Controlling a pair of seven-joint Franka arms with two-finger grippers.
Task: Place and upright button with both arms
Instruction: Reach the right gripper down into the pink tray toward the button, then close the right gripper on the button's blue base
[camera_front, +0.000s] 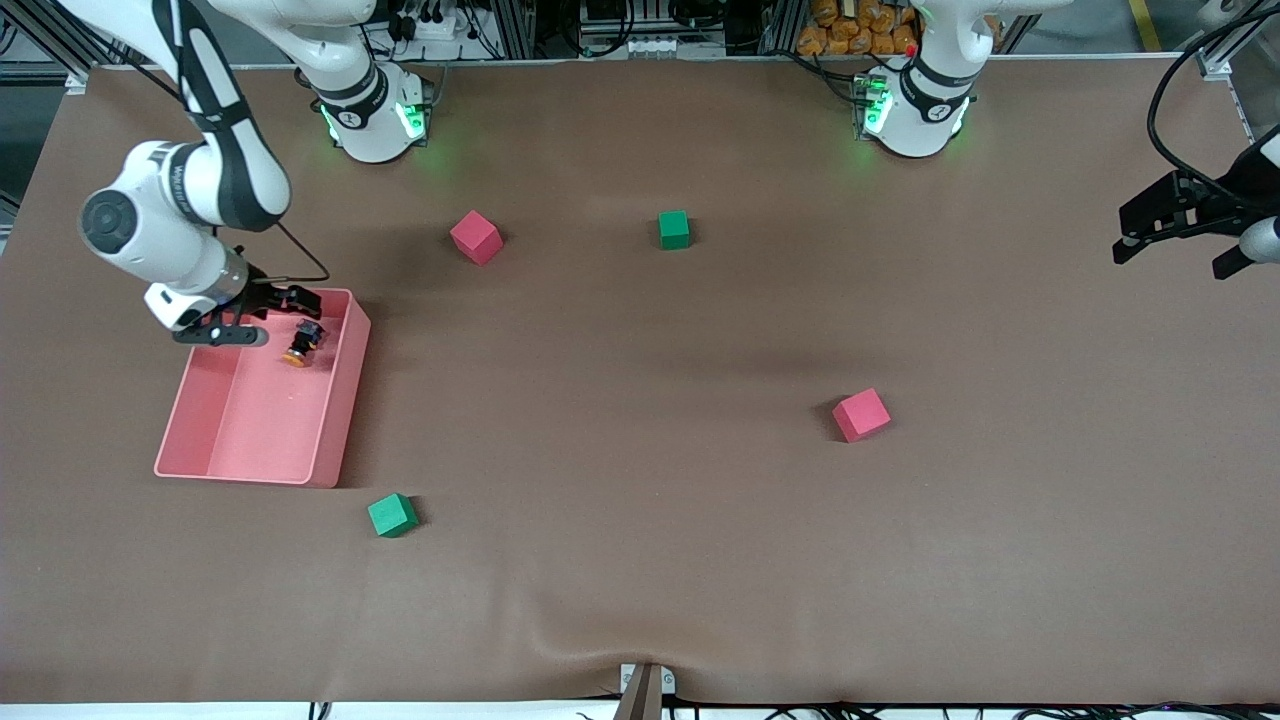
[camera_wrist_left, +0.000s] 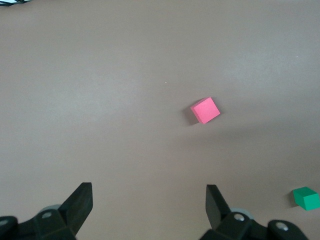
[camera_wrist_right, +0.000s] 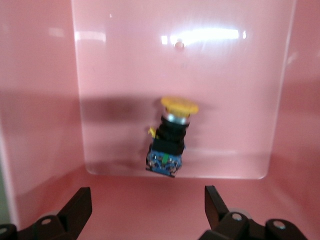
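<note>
Now button lies on side in pink bin, at end toward robot bases, cap toward front camera. Right gripper hangs over it, fingers spread, likely lining up grasp. Left gripper waits, fingers apart, over table edge at left arm's end.

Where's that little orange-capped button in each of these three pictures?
Front view: the button lies on its side in the pink bin, beside the right gripper.
Left wrist view: not in it.
Right wrist view: mid-picture, above the open fingers.
Shared landmark: the bin.
</note>
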